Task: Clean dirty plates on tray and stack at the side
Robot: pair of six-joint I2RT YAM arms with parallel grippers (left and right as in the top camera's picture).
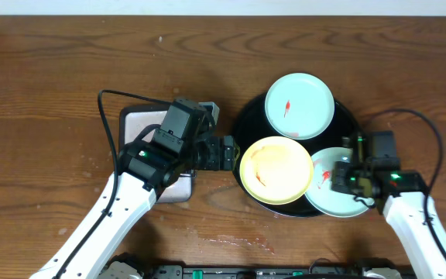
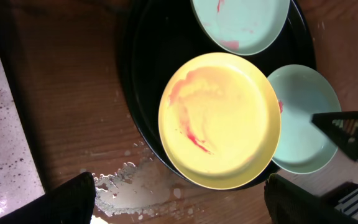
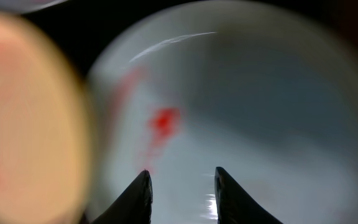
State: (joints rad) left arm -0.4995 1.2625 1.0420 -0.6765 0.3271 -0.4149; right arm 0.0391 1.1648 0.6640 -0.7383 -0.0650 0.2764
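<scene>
Overhead: the red-smeared yellow plate (image 1: 276, 170) overlaps a mint plate (image 1: 330, 200) under the released right hand (image 1: 339, 177).

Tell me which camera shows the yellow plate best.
Left wrist: the yellow plate sits mid-frame, whole and sharp, red smears clear. Overhead shows it whole but small; right wrist catches only a blurred slice at the left.

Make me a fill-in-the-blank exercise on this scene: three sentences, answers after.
1. The small round plate nearest the left gripper is pale ___.
2. The right gripper, above a pale mint-blue round plate, has its jaws ___.
3. Counting the second mint-blue plate at the far side, the large round black tray holds ___ plates.

Missing words: yellow; open; three.
</scene>
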